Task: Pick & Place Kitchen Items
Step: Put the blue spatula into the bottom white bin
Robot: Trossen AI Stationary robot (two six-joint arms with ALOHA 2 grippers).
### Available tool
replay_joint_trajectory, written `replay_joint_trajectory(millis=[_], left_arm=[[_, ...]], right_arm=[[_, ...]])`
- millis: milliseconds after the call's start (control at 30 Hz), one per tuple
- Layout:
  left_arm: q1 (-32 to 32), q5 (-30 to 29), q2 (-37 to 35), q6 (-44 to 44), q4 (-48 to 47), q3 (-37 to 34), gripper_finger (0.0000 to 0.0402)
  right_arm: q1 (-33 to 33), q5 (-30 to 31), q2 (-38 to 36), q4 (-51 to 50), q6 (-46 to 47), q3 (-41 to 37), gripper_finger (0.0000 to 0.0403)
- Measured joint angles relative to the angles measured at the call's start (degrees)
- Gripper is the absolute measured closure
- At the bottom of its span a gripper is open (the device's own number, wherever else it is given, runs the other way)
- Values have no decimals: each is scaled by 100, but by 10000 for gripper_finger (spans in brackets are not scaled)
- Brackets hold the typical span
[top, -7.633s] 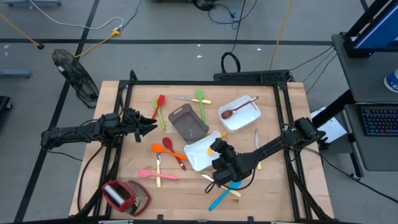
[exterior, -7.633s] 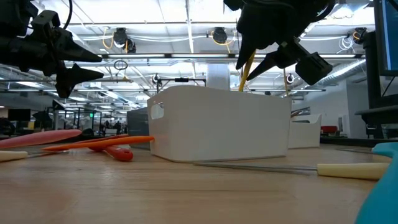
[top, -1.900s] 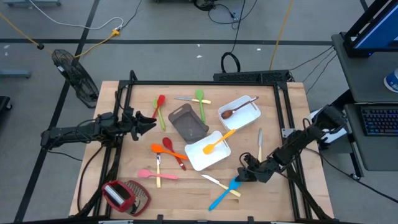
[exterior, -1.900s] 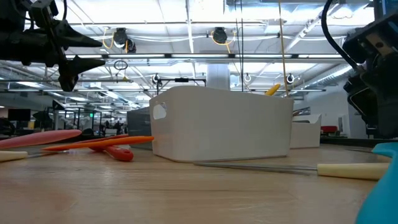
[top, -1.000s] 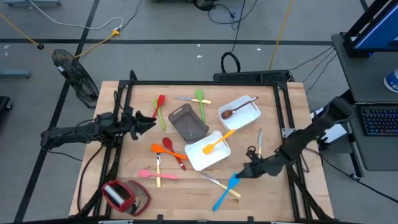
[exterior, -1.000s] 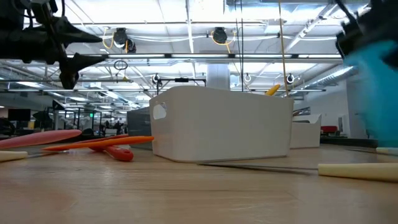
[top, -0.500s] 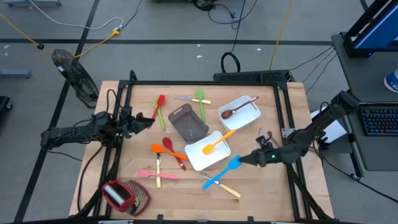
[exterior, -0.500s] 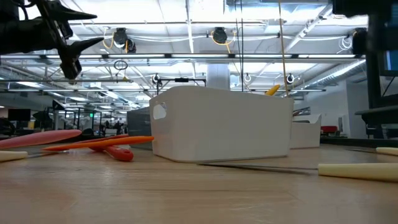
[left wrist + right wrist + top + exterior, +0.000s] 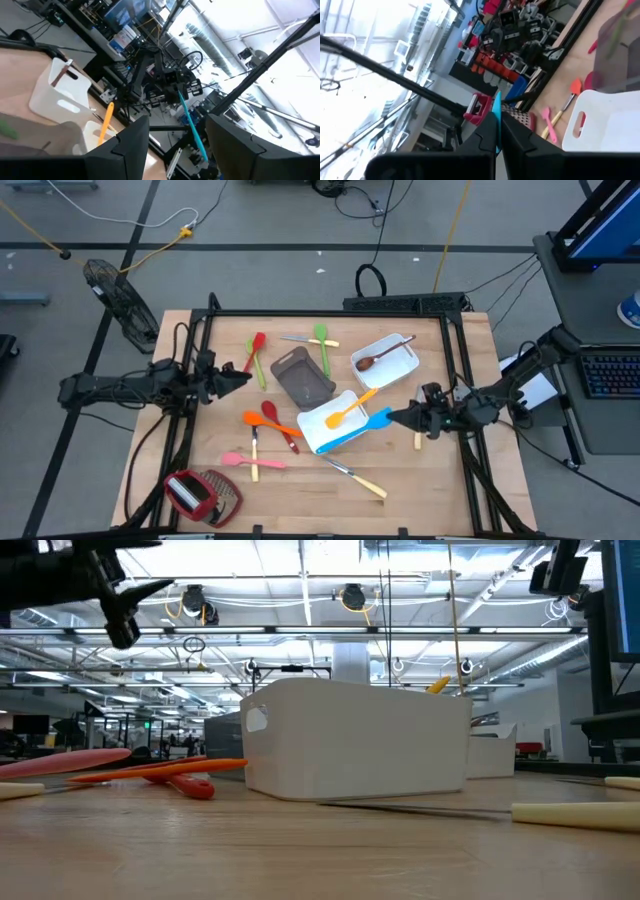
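Observation:
My right gripper [image 9: 393, 418] is shut on a blue spatula [image 9: 350, 435], held in the air over the near edge of the middle white tray [image 9: 318, 427]. An orange spoon [image 9: 352, 408] lies in that tray. The spatula also shows in the left wrist view [image 9: 193, 128]. My left gripper [image 9: 240, 373] is open and empty above the table's left part, near a red spoon [image 9: 257, 345]. A brown wooden spoon [image 9: 380, 358] lies in the far white tray [image 9: 400, 372]. My right gripper pinches the blue spatula's wide end [image 9: 381, 418] between its two fingers. It comes about level from the table's right, and the fingers lie along the spatula. The handle [image 9: 496, 106] sticks out past the fingertips toward the table's left. The spatula is lifted clear of the table.
A grey-brown tray [image 9: 303, 376] and a green spoon [image 9: 322, 346] lie at the far middle. Orange, red and pink utensils [image 9: 268, 420] lie left of the white tray. A pale-handled knife [image 9: 356, 478] and a red mesh tool [image 9: 200, 493] lie near the front edge.
My right gripper has risen and gone toward the far edge, carrying the blue spatula off the near table. The spatula now hangs over the middle white tray, its handle pointing toward the table's left. My left gripper has risen a little.

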Motion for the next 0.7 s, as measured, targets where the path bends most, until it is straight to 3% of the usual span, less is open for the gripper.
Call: replay_joint_trajectory(millis=[300,700], left_arm=[[-363,68,1781,651,-298,1515,199],[-602,1276,4407,559,-494,3548,199]], right_arm=[[-307,-330,0,-8,-359,0,403],[-529,-788,0,-89,-466,0,403]])
